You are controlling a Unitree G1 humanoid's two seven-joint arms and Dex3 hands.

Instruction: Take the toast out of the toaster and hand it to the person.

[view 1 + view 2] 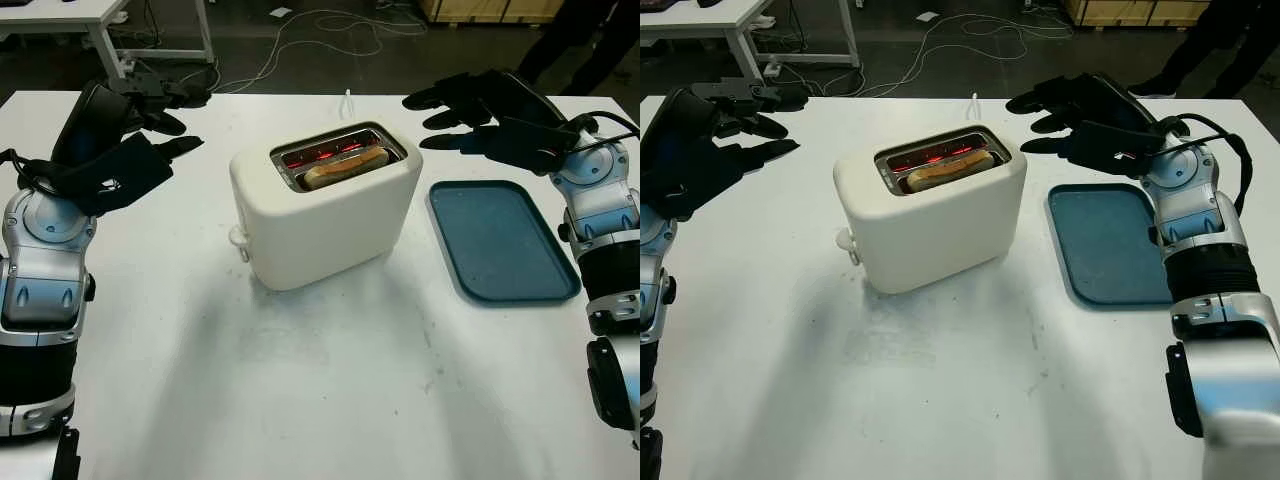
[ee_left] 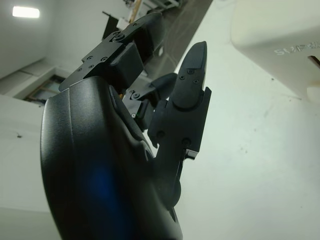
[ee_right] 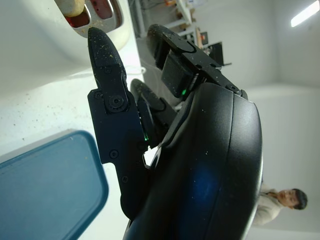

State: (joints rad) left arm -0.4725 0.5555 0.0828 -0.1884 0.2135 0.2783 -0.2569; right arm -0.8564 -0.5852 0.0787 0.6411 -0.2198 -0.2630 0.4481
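Head views: one white toaster (image 1: 325,215) stands mid-table with two slots, both glowing red. One slice of toast (image 1: 345,168) sits in the near slot, top edge just above the rim; its long axis follows the slot, running from near-left to far-right. The other slot holds nothing. One blue tray (image 1: 503,240) lies just right of the toaster, apart from it, with nothing on it. The left hand (image 1: 150,125) hangs open above the table left of the toaster. The right hand (image 1: 1065,120) hangs open at the far right of the toaster, above the tray's far edge.

Left wrist view: the left hand's fingers (image 2: 187,90) extend toward the toaster wall (image 2: 280,40), gripping nothing.

Right wrist view: one finger (image 3: 107,65) points toward the slots (image 3: 95,12); the tray (image 3: 45,185) lies below. A person (image 3: 280,202) stands beyond the hand
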